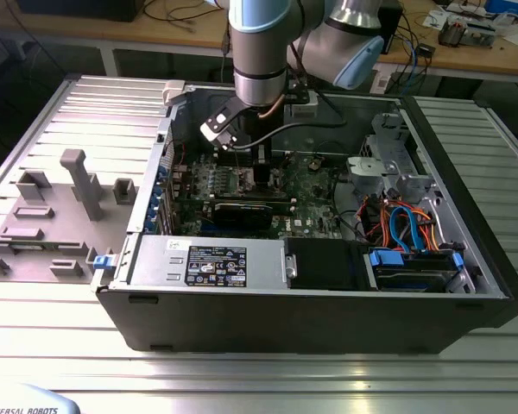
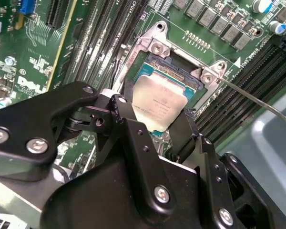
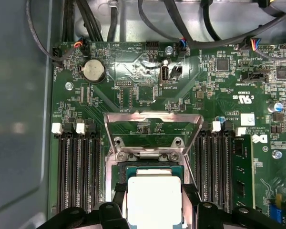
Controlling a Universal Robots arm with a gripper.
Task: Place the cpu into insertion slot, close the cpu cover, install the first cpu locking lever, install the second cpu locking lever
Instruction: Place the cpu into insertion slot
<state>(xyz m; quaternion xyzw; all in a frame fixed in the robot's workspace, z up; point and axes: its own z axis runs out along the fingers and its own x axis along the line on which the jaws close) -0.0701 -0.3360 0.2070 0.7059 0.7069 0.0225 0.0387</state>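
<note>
Exterior view: an open computer case (image 1: 268, 323) lies flat on a ribbed metal surface (image 1: 268, 379), so the green motherboard (image 1: 315, 185) faces up and the arm can reach it from above. The end effector (image 1: 249, 164) reaches down inside, at the middle of the board's far half. A printed label (image 1: 216, 263) sits on the silver power supply at the near wall; its text is not transcribed. Second wrist view: the black fingers (image 2: 128, 129) bracket the cpu (image 2: 158, 106) on two opposite edges and appear pressed against it, pinching it. The chip sits level over the insertion slot (image 2: 174, 69), judged to be at or just short of seating. Faint print marks the chip's metal top. A thin wire lever (image 2: 257, 101) stands swung out to the side, leaving the socket free. First wrist view: the cpu cover (image 3: 152, 118) is tipped up and open on the far side of the socket, leaving the chip's way down unobstructed. White silkscreen lettering and a small white sticker (image 3: 247, 119) are on the board.
</note>
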